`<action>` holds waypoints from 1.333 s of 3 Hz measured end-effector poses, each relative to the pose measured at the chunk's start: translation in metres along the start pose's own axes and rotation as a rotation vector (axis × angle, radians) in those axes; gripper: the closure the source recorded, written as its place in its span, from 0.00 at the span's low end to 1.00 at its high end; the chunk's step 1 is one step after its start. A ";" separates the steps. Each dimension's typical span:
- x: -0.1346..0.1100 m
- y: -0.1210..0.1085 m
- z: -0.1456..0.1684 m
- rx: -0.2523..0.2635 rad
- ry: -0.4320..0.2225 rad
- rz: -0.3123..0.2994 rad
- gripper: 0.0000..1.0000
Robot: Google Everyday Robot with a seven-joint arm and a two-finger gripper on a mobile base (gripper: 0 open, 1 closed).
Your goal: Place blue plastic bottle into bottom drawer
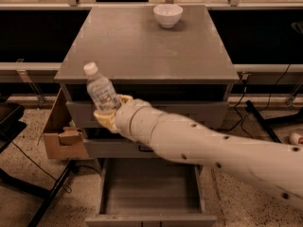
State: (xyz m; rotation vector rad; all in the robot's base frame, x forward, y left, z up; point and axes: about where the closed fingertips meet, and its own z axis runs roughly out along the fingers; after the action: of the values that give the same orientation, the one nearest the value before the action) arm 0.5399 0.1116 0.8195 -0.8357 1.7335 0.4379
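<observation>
Clasping the blue plastic bottle (pixel 102 92) near its base, left of centre, the gripper (pixel 110 113) has its fingers closed round it. Light, thin-walled, probably slick; bottom drawer (pixel 151 189) open, lower centre.

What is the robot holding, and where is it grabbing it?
The gripper holds the bottle by its lower end, in front of the cabinet.

The cream-white arm (pixel 213 150) is a thick tube dotted with dark holes. Its pale yellow tool (pixel 113 109) caps the ten-o'clock end.
</observation>
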 end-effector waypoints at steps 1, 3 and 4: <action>0.064 0.008 0.038 -0.015 -0.009 -0.053 1.00; 0.079 0.006 0.045 -0.018 -0.007 -0.024 1.00; 0.104 -0.001 0.058 -0.051 -0.045 0.029 1.00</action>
State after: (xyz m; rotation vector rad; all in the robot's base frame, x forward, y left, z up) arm 0.5650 0.1166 0.7032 -0.8318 1.7006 0.5182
